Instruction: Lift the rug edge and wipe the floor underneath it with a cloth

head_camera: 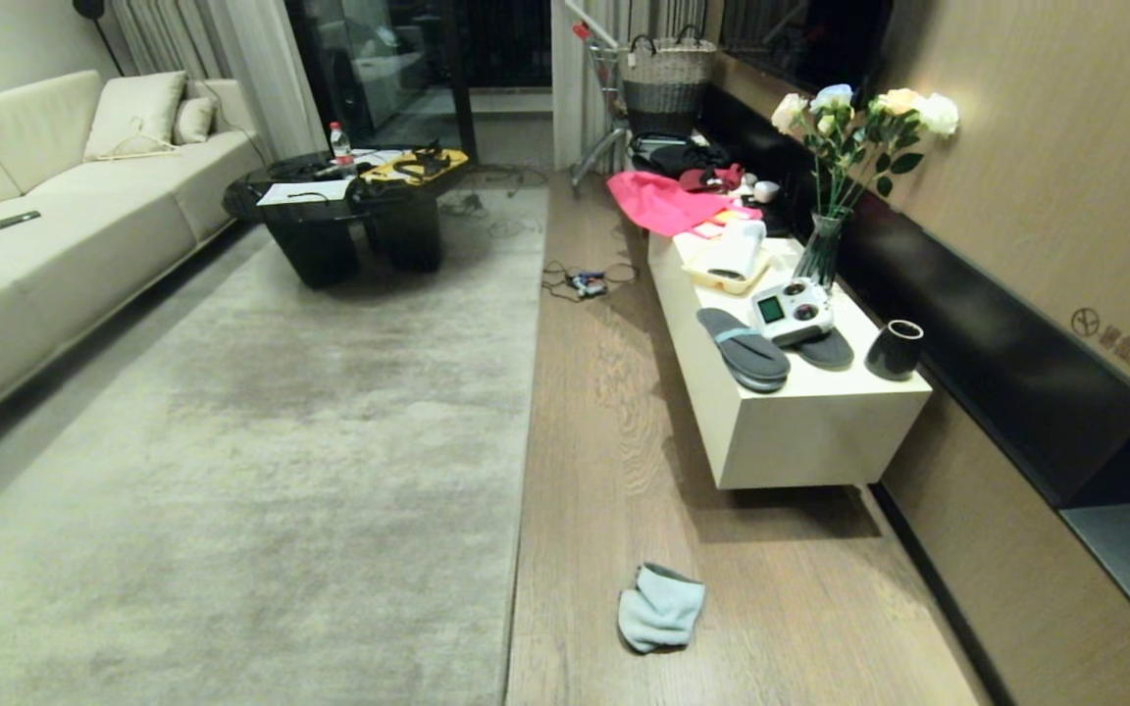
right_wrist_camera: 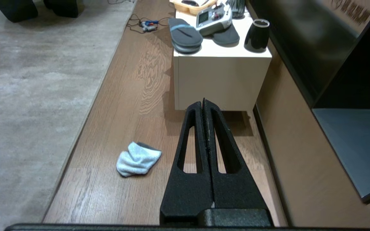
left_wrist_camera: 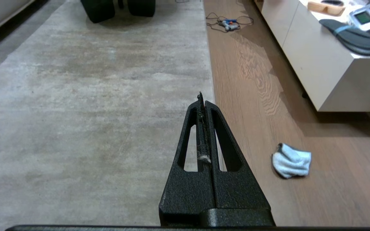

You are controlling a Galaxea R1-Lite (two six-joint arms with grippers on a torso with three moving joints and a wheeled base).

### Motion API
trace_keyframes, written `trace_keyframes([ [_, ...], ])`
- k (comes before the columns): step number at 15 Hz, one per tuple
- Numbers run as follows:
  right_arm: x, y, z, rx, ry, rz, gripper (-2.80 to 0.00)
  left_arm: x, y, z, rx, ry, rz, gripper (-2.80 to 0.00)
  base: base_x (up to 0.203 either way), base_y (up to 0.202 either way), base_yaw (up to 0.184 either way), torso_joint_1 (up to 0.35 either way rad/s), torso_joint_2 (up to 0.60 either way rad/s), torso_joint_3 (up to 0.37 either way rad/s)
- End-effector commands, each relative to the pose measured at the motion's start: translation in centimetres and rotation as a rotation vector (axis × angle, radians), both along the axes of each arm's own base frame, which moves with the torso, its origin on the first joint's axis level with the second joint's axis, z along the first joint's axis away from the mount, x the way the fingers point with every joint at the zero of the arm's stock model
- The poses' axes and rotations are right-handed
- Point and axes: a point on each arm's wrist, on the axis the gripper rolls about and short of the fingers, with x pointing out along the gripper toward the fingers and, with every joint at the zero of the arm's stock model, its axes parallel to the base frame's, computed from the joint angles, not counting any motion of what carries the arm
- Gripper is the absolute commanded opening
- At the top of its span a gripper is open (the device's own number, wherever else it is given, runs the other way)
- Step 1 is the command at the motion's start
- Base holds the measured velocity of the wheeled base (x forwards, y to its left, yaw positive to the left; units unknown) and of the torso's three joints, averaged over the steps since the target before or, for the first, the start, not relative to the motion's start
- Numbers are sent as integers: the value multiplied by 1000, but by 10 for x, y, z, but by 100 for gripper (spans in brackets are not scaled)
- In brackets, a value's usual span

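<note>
A large mottled beige-grey rug (head_camera: 251, 441) lies flat, and its straight rug edge (head_camera: 524, 461) runs along the wood-grain floor (head_camera: 604, 431). The pale blue cloth (head_camera: 660, 608) lies crumpled on the planks a little to the right of that edge. My left gripper (left_wrist_camera: 201, 96) hangs shut and holding nothing above the rug, close to the rug edge (left_wrist_camera: 211, 83), with the cloth (left_wrist_camera: 291, 160) off to its side. My right gripper (right_wrist_camera: 203, 102) is shut and holding nothing above the floor (right_wrist_camera: 133, 96), and the cloth (right_wrist_camera: 137, 159) lies beside it. Neither arm shows in the head view.
A low white cabinet (head_camera: 800, 422) stands right of the floor strip, carrying slippers, a controller, a black cup and a vase of flowers. A tangle of cable (head_camera: 587, 282) lies on the planks farther ahead. A black coffee table (head_camera: 359, 211) and a cream sofa (head_camera: 45, 226) stand at the far left.
</note>
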Motion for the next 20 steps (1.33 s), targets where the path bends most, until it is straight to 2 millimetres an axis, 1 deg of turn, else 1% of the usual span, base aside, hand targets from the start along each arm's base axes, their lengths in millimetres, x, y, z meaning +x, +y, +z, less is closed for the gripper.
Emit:
trace_keyframes([
  [1, 0, 0, 0, 0, 0, 0, -280, 0, 0, 0, 0, 1, 2, -280, 0, 0, 0, 52, -450, -403],
  [9, 0, 0, 0, 4, 1, 0, -280, 0, 0, 0, 0, 0, 0, -280, 0, 0, 0, 90, -472, -378],
  [20, 0, 0, 0, 1, 0, 0, -280, 0, 0, 0, 0, -1, 0, -280, 0, 0, 0, 178, -542, -362],
])
